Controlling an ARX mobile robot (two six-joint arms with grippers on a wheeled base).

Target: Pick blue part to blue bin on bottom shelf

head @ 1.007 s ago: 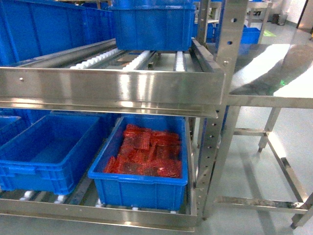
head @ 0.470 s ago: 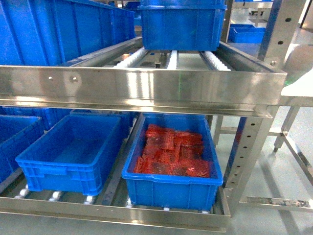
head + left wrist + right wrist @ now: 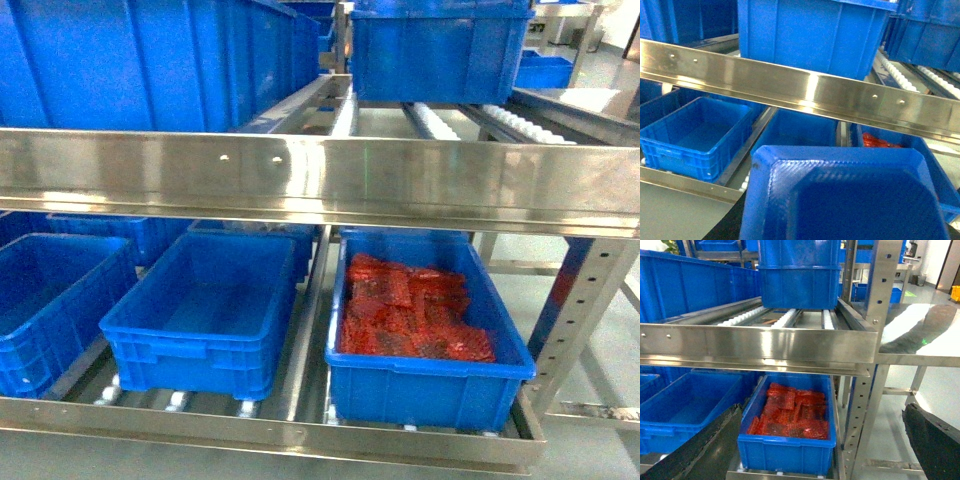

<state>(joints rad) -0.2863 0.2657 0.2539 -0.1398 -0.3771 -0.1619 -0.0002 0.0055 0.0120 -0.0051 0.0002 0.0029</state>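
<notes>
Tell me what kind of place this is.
Probably a factory or warehouse parts-storage area: a steel flow rack with white rollers, rows of blue bins, and one bin stocked with red packets.

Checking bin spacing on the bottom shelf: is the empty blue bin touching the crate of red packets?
Apart. The head view shows a steel dividing rail between the blue bin and the crate of red packets.

You reach the blue bin [image 3: 205, 305] only beneath the steel upper rail [image 3: 320, 180]; packet crate [image 3: 425, 350] flanks right.
</notes>
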